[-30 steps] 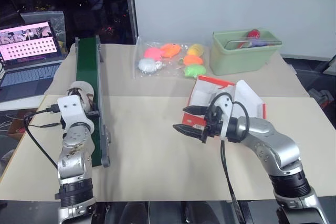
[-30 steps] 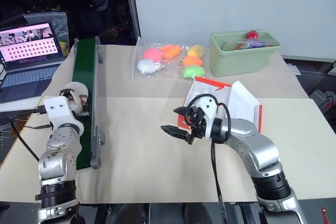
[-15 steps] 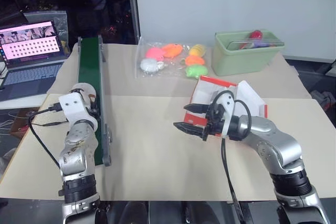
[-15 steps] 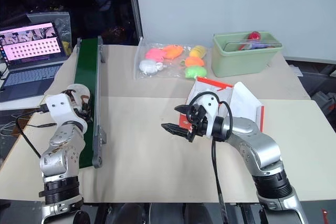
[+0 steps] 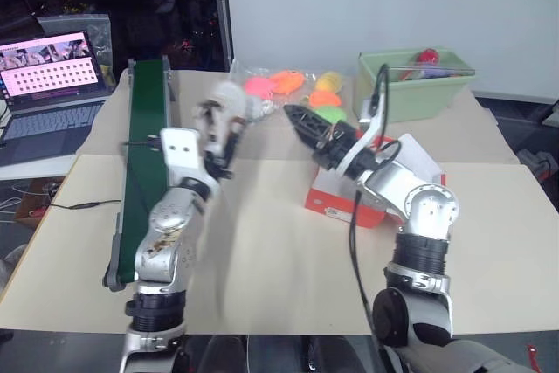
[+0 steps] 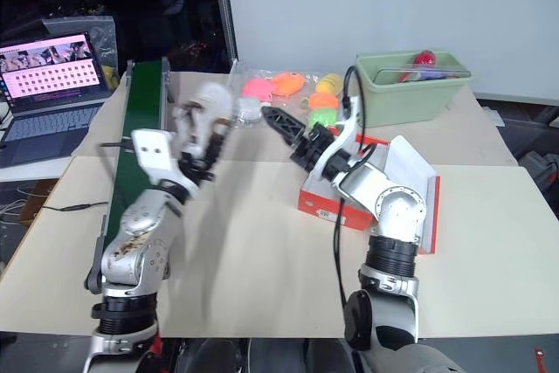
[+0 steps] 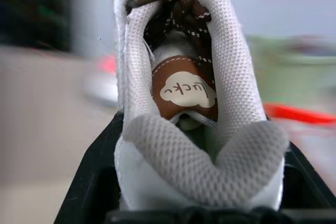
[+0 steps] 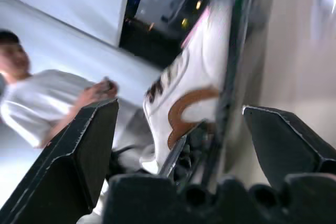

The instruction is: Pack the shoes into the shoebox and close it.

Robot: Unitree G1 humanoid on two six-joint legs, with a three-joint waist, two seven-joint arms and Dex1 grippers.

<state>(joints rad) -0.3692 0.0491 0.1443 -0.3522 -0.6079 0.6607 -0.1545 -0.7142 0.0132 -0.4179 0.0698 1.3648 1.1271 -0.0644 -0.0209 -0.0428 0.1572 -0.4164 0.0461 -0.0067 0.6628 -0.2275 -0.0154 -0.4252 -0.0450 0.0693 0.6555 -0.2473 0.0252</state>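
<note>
A pale white shoe (image 7: 184, 103) with dark brown laces is held up in the air over the table's left middle, blurred by motion. My left gripper (image 5: 217, 133) is shut on its heel end, a black finger (image 7: 89, 182) on each side. My right gripper (image 5: 301, 121) is open and raised, with its fingers (image 8: 89, 140) pointing at the shoe (image 8: 184, 98) from a short way off. Below my right forearm lies the red-orange shoebox (image 5: 336, 203) with its white lid (image 5: 417, 159) tipped back. My arm hides the inside of the box.
A green conveyor belt (image 5: 144, 155) runs along the left side, with a laptop (image 5: 52, 85) beyond it. At the back are a clear bag of bright toys (image 5: 288, 89) and a pale green bin (image 5: 415, 85). A person in a white shirt (image 8: 31, 103) is in the right wrist view.
My left arm lifted the shoe off the conveyor belt and swung it right, towards the table's middle. My right gripper rose from beside the box, rolled over, and now points at the shoe.
</note>
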